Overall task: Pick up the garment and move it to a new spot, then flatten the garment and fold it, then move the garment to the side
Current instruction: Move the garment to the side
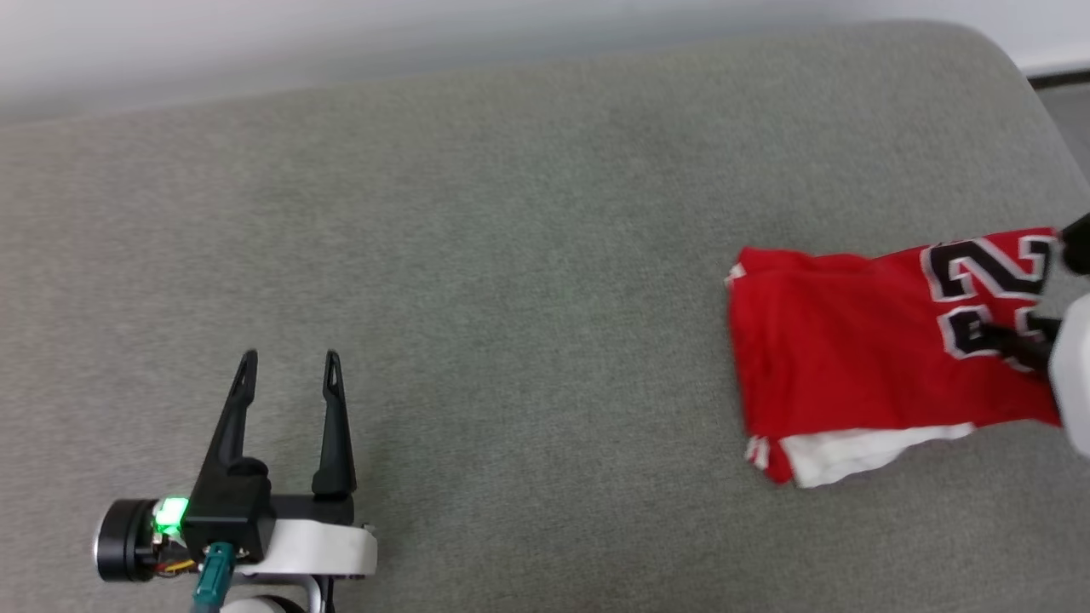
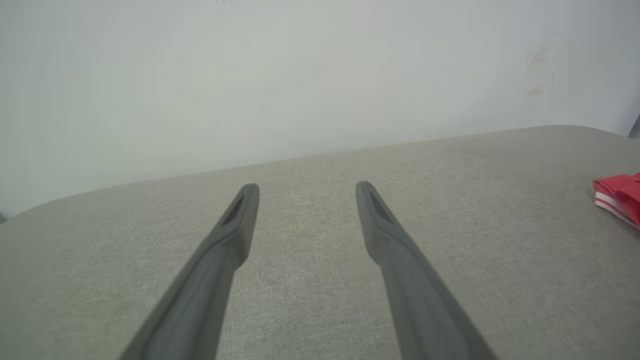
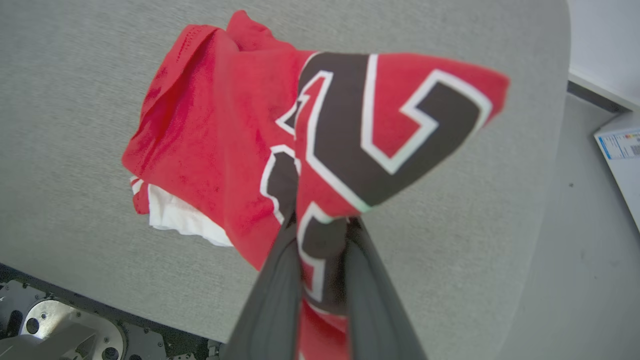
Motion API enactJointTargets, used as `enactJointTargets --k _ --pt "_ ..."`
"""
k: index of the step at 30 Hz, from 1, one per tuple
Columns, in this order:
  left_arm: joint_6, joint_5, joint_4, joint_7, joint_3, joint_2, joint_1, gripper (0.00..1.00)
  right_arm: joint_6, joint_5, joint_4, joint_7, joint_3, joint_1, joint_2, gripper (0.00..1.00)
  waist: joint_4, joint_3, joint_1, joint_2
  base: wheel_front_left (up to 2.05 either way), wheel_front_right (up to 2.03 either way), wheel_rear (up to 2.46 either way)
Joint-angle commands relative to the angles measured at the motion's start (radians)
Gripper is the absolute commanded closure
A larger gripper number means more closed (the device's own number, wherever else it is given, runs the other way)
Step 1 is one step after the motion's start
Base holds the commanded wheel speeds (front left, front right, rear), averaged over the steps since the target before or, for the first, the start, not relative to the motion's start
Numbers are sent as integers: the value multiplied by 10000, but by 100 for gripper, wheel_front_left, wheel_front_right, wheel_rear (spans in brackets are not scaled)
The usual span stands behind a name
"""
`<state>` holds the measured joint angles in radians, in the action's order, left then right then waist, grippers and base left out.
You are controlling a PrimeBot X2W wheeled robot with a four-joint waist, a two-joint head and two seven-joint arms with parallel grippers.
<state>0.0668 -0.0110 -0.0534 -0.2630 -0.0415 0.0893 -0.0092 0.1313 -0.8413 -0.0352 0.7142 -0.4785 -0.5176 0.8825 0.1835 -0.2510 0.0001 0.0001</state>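
Observation:
The garment point(image 1: 851, 358) is a red jersey with a white sleeve poking out at its near edge, bunched at the right side of the grey cushioned surface point(image 1: 511, 255). Black white-outlined numbers show on its right part. My right gripper point(image 1: 1009, 343) comes in from the right edge. In the right wrist view my right gripper point(image 3: 320, 235) is shut on a fold of the printed cloth, and the garment point(image 3: 210, 140) hangs from it, partly lifted. My left gripper point(image 1: 289, 362) stands open and empty at the lower left, far from the garment. In the left wrist view the left gripper point(image 2: 307, 192) hovers over bare cushion, with the garment point(image 2: 620, 197) at the right edge.
The grey surface ends in a rounded corner point(image 1: 1013, 68) at the far right, with a pale wall point(image 2: 300, 75) behind it. Beyond the right edge lies floor with a white box point(image 3: 620, 150). The robot's base point(image 3: 50, 330) shows below the near edge.

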Motion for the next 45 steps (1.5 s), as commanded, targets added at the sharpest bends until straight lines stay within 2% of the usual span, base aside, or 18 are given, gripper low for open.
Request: enactJointTargets --k 1,4,8,12,16,21,22,23,24,27,29,36,37,45 --pt "-23 66 -65 -22 41 105 -173 0 -10 24 -127 0 127 -226 72 100 454 -527 -1 -1 0 0 0" --pt "-93 94 -173 -22 75 244 -434 0 -11 323 -781 -45 562 -347 384 100 588 -935 -1 -1 0 0 0" --pt "-129 161 -401 -22 79 409 -744 0 -11 749 -1809 -93 1285 -616 395 100 624 -1533 -1 -1 0 0 0" --pt "-160 212 -761 -22 13 539 -1061 0 -13 1581 -2976 -182 2214 -1086 135 100 544 -2236 -1 -1 0 0 0" --pt "-152 250 -1030 -22 -36 639 -1237 0 -11 2070 -3818 -385 2992 -1336 -410 100 450 -2693 -1 -1 0 0 0" --pt "-68 225 -1150 -22 -75 685 -1302 0 -11 2898 -4644 -589 3519 -1422 -1011 100 381 -2918 -1 -1 0 0 0" --pt "-51 212 -1118 -22 -91 683 -1302 0 -11 3081 -4788 -668 3674 -1479 -1078 69 366 -2891 -1 -1 0 0 0" --pt "-43 182 -1071 -22 -101 660 -1287 0 -11 3330 -4910 -808 3813 -1536 -1132 7 350 -2832 -1 -1 0 0 0" --pt "-27 159 -1038 -22 -112 635 -1268 0 -14 3594 -5042 -977 3986 -1578 -1176 0 331 -2752 -1 -1 0 0 0" --pt "20 85 -972 -22 -175 537 -1176 0 -11 4169 -5126 -1276 4176 -1542 -1412 0 259 -2396 -1 -1 0 0 0" --pt "32 40 -917 -22 -239 455 -1114 0 -13 4505 -4918 -1562 4246 -1477 -1333 0 174 -2098 -1 -1 0 0 0" --pt "125 -169 -653 -22 -274 183 -684 0 -11 5521 -3745 -3640 4389 -1436 -1782 0 -154 -1016 -1 -1 0 0 0" --pt "125 -169 -653 -22 -274 183 -684 0 -11 5521 -3745 -3640 4389 -1436 -1782 0 -154 -1016 -1 -1 0 0 0" --pt "145 -281 -468 -22 -299 -45 -229 0 -11 6649 -2444 -7175 4580 -972 -3157 0 -765 -62 -1 -1 0 0 0"
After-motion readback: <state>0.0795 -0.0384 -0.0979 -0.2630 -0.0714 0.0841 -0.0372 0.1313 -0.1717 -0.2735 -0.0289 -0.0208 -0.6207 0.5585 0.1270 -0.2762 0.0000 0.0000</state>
